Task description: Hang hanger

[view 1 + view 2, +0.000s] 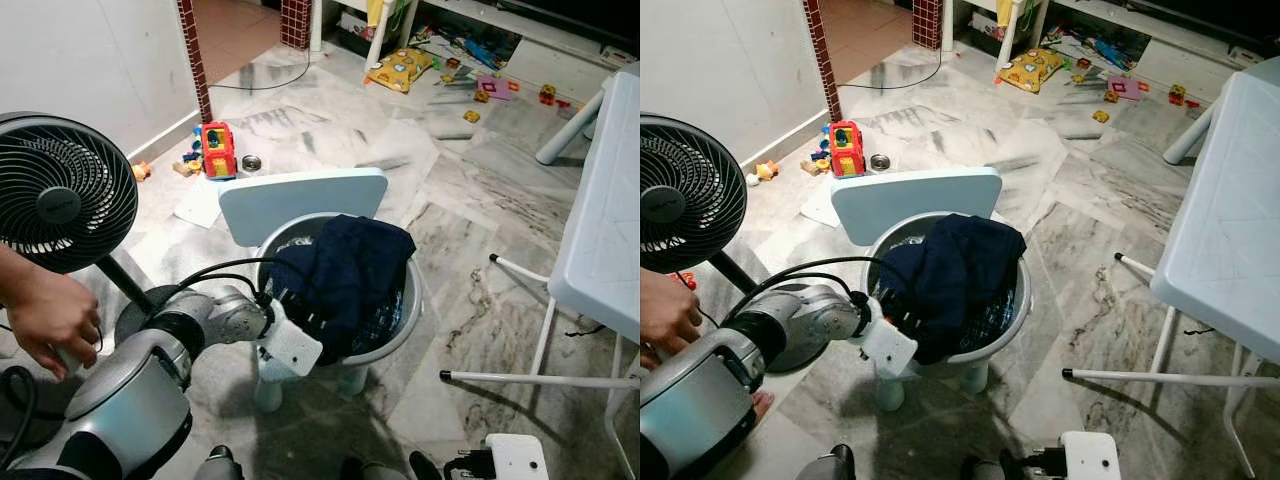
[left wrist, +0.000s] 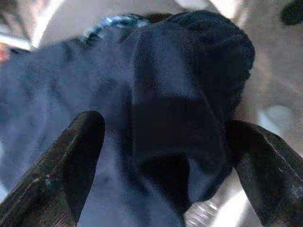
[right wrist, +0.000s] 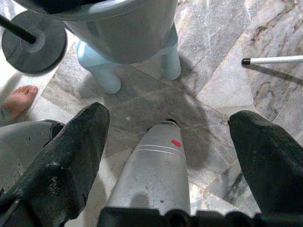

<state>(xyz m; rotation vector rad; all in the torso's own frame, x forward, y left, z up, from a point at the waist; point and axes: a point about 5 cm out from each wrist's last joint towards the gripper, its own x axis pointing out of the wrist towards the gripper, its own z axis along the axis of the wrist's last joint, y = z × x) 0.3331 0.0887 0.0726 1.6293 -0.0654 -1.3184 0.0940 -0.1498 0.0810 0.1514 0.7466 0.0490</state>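
A dark navy garment (image 1: 345,275), crumpled and soft-looking, is heaped in a grey basket (image 1: 400,335) on a pale blue chair (image 1: 300,200) at the frame's centre. The left gripper (image 2: 165,156) reaches into it from the lower left, fingers (image 2: 75,151) spread wide around a fold (not pinching). The right gripper (image 3: 170,142) hangs open above the marble floor (image 3: 213,109). A person's hand (image 1: 45,315) sits at left, beside a black fan (image 1: 60,190).
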